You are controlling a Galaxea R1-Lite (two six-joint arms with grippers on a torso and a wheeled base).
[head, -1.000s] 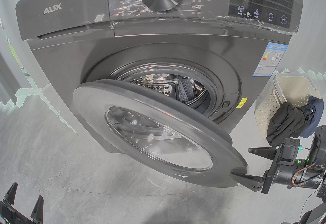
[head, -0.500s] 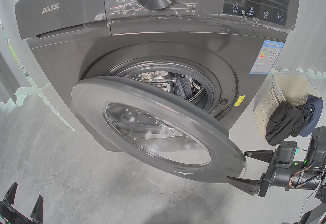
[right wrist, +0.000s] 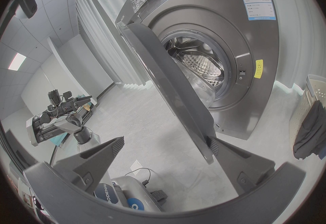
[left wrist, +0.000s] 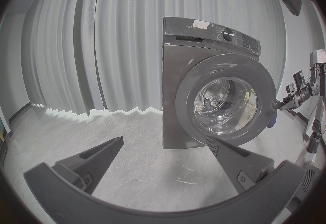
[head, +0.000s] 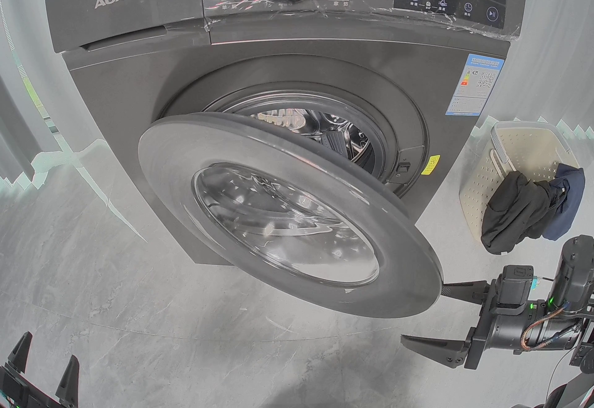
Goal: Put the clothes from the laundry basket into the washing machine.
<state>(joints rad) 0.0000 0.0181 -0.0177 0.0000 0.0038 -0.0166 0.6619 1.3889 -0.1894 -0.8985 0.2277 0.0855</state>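
Note:
The grey washing machine [head: 148, 87] stands with its round glass door [head: 284, 217] swung open, and part of the steel drum [head: 322, 124] shows behind it. The cream laundry basket [head: 532, 146] sits on the floor to the machine's right. A black garment [head: 513, 214] and a navy one [head: 566, 199] hang over its rim. My right gripper [head: 440, 317] is open at the door's lower right edge, with the rim close to its upper finger [right wrist: 234, 160]. My left gripper [head: 48, 351] is open and holds nothing, low at the near left, far from the machine [left wrist: 180, 75].
Grey tiled floor [head: 124, 279] spreads in front of the machine and to its left. Pale curtains [left wrist: 102, 38] hang behind it. The open door juts out between my arms and the drum. The basket [right wrist: 314, 94] stands close to the machine's right side.
The whole head view has shifted, so the camera moved. My right gripper has moved at the same height, and its lower finger, earlier against the door rim, is now off it. The left gripper is unchanged.

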